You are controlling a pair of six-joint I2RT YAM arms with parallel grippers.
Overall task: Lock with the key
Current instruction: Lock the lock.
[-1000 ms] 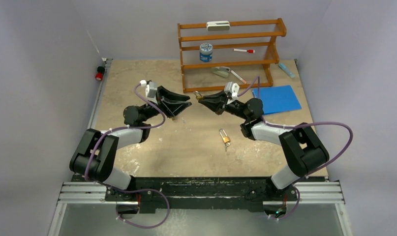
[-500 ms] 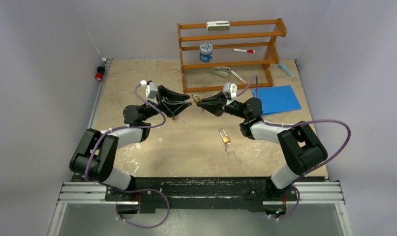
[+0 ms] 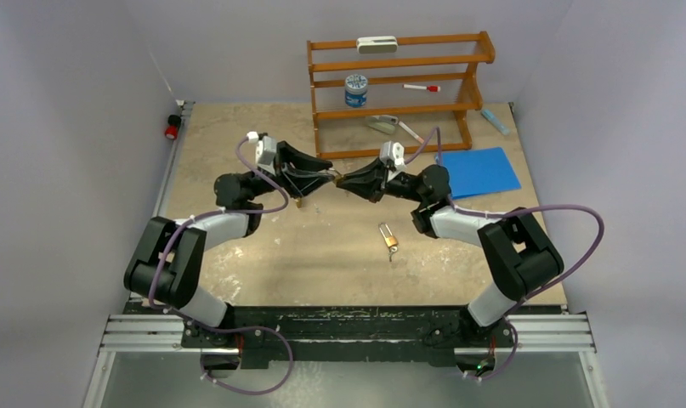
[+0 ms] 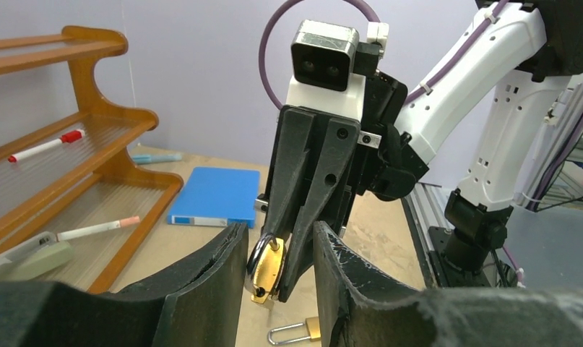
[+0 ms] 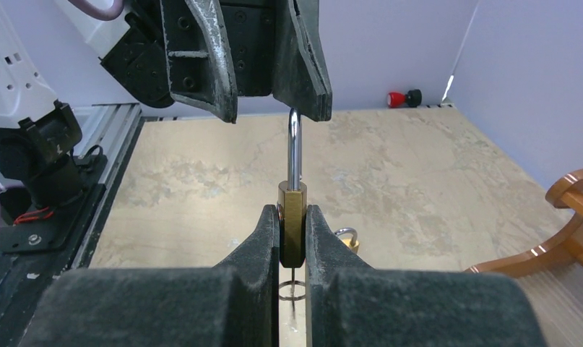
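Padlock (image 5: 292, 235), brass, clamped by its body in right gripper (image 5: 292, 212). Shackle (image 5: 294, 148) tip at left gripper (image 4: 279, 231), fingers (image 4: 212, 271) apart. Second padlock (image 3: 389, 238) loose on tabletop (image 3: 237, 144) nearby.

Brass-yellow padlock (image 5: 292, 231), silver shackle; right gripper (image 5: 292, 210) matte black; left gripper (image 5: 270, 112) black too, edges scuffed pale grey; table (image 3: 237, 136) mottled beige, marbled with darker veins; second padlock (image 3: 390, 239) brass again; folder (image 3: 478, 172) solid bright blue; rack (image 3: 399, 42) warm orange-brown wood; cables (image 4: 261, 54) purple; button (image 3: 172, 130) red; walls (image 3: 67, 127) pale lilac-grey.
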